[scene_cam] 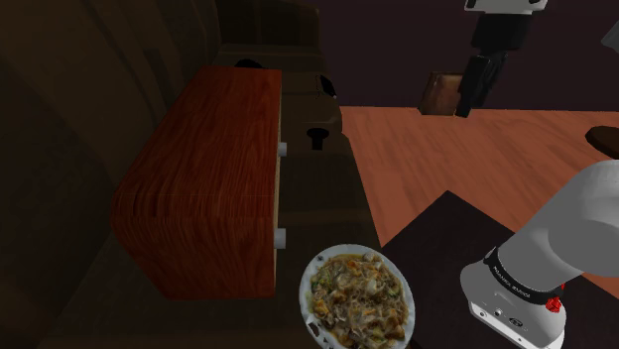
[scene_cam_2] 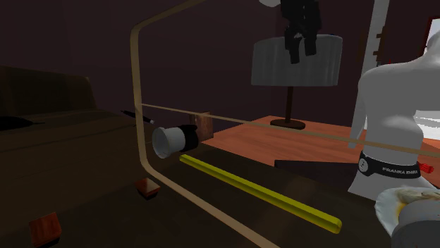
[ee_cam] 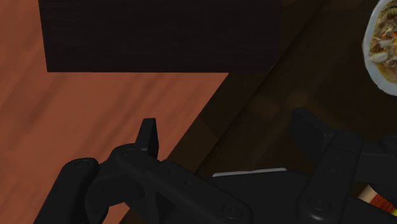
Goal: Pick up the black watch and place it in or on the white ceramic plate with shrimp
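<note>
In the left half of the shoulder view stands a red-brown wooden chest (scene_cam: 203,178) with two white knobs (scene_cam: 281,149) on its front. It is shut, so what it holds is hidden. Just right of it, in the upper middle, what I take for the black watch (scene_cam: 317,136) lies on the dark table top (scene_cam: 327,198), though the shape is too small to be sure of. Black on a dark top and close to the chest's front, it could be missed. A finger could also strike a knob on the way down. At lower centre the white plate (scene_cam: 304,288) is heaped with a shrimp dish (scene_cam: 357,297) and sits near the top's edge. A watch let go there may slide off the heap. At upper right the gripper (scene_cam: 476,87) hangs high, well apart from both, its fingers spread with nothing between them.
</note>
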Motion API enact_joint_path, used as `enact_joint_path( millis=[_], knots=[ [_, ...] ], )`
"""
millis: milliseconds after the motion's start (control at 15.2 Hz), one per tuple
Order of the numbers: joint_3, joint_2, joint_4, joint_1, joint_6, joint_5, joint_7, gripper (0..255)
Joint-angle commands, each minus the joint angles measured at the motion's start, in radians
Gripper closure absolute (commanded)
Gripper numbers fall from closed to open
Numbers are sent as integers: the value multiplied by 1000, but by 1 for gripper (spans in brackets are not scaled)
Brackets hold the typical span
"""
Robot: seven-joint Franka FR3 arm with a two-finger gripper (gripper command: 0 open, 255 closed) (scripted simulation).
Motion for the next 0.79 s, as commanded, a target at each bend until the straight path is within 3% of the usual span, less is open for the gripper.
enact_joint_path(
  millis=[0, 726],
  knots=[
    [0, 0, 0, 0, 0, 0, 0, 0],
    [141, 343, 88, 43, 318, 36, 127, 0]
  ],
)
